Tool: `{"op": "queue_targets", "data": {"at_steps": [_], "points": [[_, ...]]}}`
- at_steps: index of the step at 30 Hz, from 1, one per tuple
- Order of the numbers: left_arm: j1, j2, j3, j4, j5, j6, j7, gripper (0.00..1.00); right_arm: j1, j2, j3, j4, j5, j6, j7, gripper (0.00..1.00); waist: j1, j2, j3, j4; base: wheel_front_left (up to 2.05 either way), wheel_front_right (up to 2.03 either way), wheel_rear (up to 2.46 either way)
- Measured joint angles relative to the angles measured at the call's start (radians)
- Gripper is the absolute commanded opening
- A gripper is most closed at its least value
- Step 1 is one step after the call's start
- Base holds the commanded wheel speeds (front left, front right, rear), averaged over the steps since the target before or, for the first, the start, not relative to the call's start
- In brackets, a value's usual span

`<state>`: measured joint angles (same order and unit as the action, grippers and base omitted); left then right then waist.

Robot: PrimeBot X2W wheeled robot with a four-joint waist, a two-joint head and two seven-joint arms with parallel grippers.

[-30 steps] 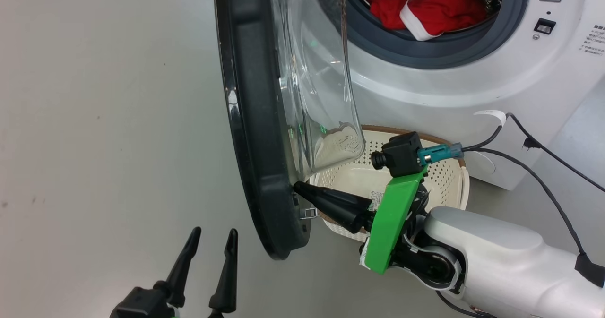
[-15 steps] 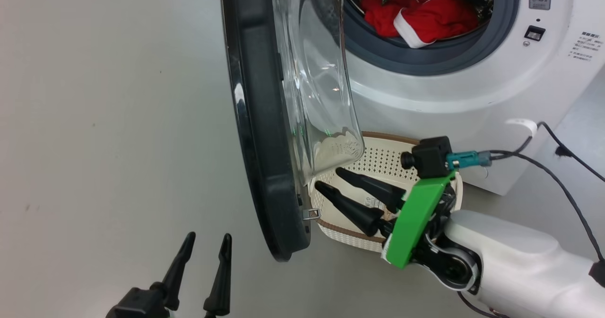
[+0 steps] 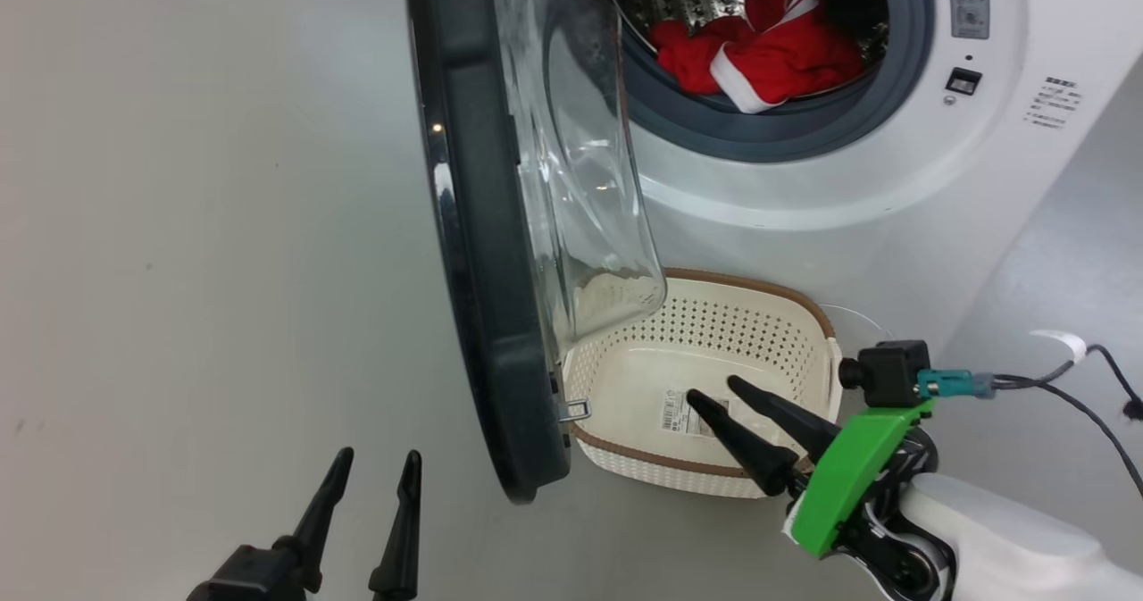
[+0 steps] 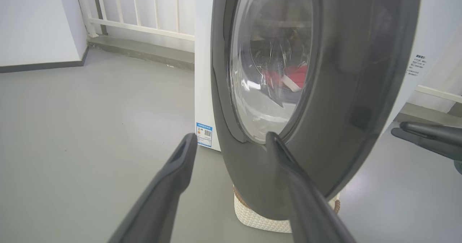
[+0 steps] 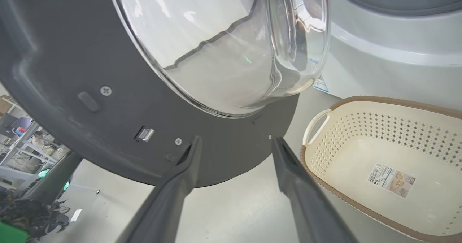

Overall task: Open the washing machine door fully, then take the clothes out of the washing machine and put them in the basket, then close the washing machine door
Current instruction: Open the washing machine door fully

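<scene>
While the door (image 3: 473, 226) stands swung out beside the basket (image 3: 759, 287), the clothes (image 3: 768, 52) lie in the washing machine (image 3: 893, 190) — right claw (image 3: 713, 387) spread by the basket, left claw (image 3: 379, 453) spread, both empty; the reach should skirt the door's glass (image 3: 580, 181).

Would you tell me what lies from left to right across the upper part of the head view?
floor → door → clothes → lock slot → label
</scene>
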<state>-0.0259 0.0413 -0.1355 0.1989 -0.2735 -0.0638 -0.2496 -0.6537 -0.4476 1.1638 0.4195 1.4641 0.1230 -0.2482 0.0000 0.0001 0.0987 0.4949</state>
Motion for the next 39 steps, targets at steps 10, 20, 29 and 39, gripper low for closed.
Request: {"op": "queue_targets", "data": {"at_steps": [10, 20, 29, 39], "points": [[0.001, 0.0, 0.017, 0.003, 0.009, -0.007, 0.0, 1.0, 0.181, 0.04, -0.314, 0.083, -0.295, 0.0, 0.0, 1.0, 0.0, 0.0, -0.002, -0.05, 0.0, 0.0, 0.0], [0.001, 0.0, 0.024, 0.004, 0.009, -0.008, 0.0, 1.0, 0.349, 0.133, -0.681, 0.038, -0.68, 0.0, -0.003, 1.0, 0.0, 0.0, -0.004, -0.064, 0.0, 0.0, 0.0], [0.0, 0.0, 0.022, 0.004, 0.009, -0.008, 0.0, 1.0, 0.445, 0.22, -0.889, -0.084, -0.976, 0.0, -0.004, 1.0, 0.0, -0.0001, 0.004, -0.058, 0.0, 0.0, 0.0], [0.0, 0.0, 0.018, 0.004, 0.01, -0.008, 0.0, 1.0, 0.528, 0.274, -0.996, -0.14, -1.093, 0.001, -0.007, 1.0, 0.0, 0.0, 0.004, -0.048, 0.0, 0.0, 0.0]]}}
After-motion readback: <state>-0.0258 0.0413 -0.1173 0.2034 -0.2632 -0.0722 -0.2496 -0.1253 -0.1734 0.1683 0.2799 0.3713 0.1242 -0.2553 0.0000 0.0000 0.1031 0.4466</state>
